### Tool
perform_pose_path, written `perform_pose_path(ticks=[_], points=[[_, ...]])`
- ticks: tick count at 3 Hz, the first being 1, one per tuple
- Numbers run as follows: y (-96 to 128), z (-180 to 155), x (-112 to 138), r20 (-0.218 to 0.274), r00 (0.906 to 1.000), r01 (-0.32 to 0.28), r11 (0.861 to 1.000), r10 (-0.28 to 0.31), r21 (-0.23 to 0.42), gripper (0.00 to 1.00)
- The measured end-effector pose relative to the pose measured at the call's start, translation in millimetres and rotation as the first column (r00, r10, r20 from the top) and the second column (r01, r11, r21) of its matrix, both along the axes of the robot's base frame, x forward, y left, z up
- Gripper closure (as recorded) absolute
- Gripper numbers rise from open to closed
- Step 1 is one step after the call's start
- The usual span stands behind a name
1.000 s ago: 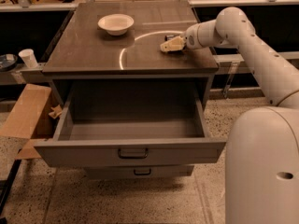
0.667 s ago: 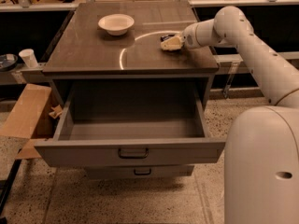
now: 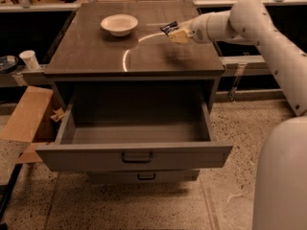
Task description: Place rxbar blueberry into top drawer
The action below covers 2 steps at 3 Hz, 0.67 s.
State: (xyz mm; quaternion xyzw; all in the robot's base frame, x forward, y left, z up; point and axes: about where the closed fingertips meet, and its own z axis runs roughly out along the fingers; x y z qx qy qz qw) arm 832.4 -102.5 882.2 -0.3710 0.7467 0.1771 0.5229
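Note:
My gripper [image 3: 175, 33] is above the right rear part of the dark counter top [image 3: 96, 51]. It is shut on the rxbar blueberry [image 3: 169, 28], a small dark wrapped bar that sticks out to the left of the tan fingers [image 3: 180, 36] and is lifted off the counter. The top drawer [image 3: 134, 155] is pulled wide open below the counter, grey, with a dark bar handle [image 3: 137, 157]. Its inside looks empty. The gripper is behind and above the drawer's right half.
A white bowl [image 3: 119, 24] stands on the counter's rear left. A smaller lower drawer [image 3: 144, 177] juts out slightly beneath. A cardboard box [image 3: 26, 121] lies on the floor at left, a paper cup [image 3: 29, 59] on a ledge above it. My white base [image 3: 280, 176] fills the right.
The gripper has risen off the counter with the bar in its fingers and moved a little to the right. The drawer and the bowl have not moved.

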Motion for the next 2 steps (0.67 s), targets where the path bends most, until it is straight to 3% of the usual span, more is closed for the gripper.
perform_pose_path(ticks=[1,2], points=[[15.8,25.3,-39.0,0.091,0.9883,-0.124,0.992,0.122,0.01,1.0],[15.8,25.1,-38.9,0.091,0.9884,-0.123,0.992,0.122,0.01,1.0]])
